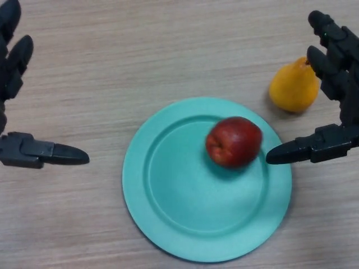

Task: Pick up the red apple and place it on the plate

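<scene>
The red apple lies on the turquoise plate, in its upper right part. My right hand is at the right edge, open, its fingers straight; its thumb tip points at the apple from just to the right, apart from it. My left hand is at the left edge, open and empty, well clear of the plate.
A yellow pear lies on the wooden table to the upper right of the plate, partly behind my right hand's fingers.
</scene>
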